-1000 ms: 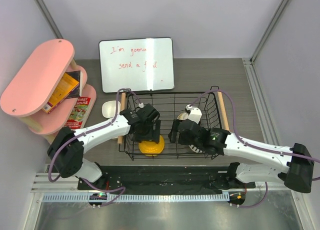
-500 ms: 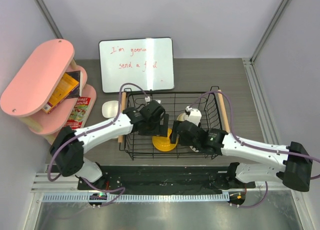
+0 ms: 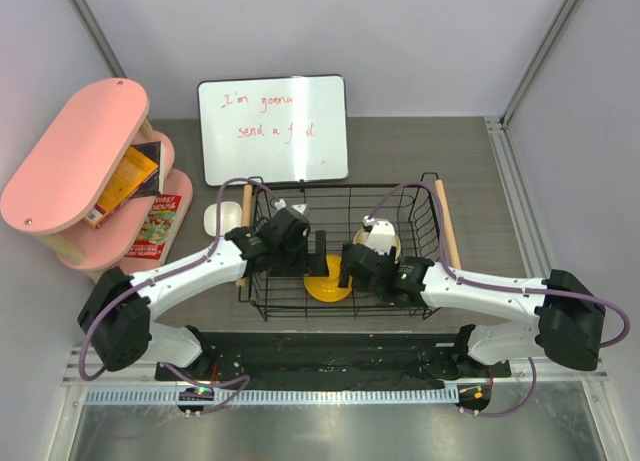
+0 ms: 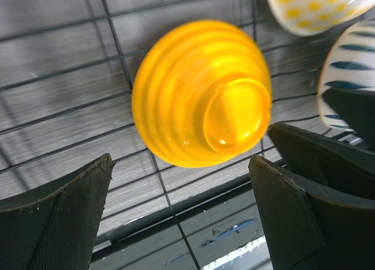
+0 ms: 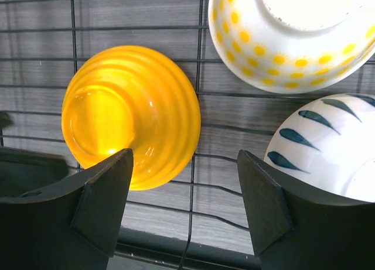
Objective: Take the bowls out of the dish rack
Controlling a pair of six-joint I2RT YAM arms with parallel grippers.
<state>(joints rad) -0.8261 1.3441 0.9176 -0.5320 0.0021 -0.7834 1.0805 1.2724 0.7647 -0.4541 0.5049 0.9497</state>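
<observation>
Left wrist view: orange-yellow bowl (image 4: 199, 94) lies inverted on the dish rack (image 3: 340, 187) floor. Jaws of left gripper (image 4: 180, 161) and right gripper (image 5: 184, 156) stand spread, empty. Judged rigid, glossy, slippery; best gripped across the ribbed wall near the rim.

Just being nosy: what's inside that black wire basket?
Three bowls: an orange-yellow bowl, a yellow-dotted bowl and a blue-leaf bowl. The left arm and right arm hide part of the basket.
</observation>
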